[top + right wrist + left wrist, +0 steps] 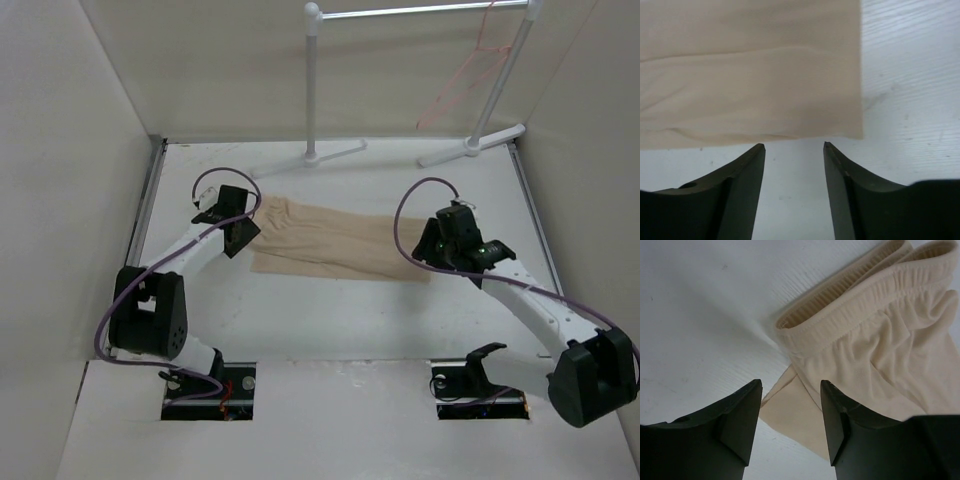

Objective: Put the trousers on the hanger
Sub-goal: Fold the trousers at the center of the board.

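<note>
The white surface (330,330) carries the trousers (340,245), spread flat across its middle, waistband to the left. Beyond them stands a white tube rack (313,90), and the thin pinkish hanger (468,78) dangles from its bar, past the trousers' right end. The left end effector (790,390) hovers at the waistband corner, fingers spread, gripping nothing. The right end effector (794,147) sits just off the leg-end edge, released too.

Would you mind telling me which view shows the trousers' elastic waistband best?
The left wrist view: the waistband lies close up, its gathers clear. The top external view shows the trousers whole but small; the right wrist view shows only a leg end.
</note>
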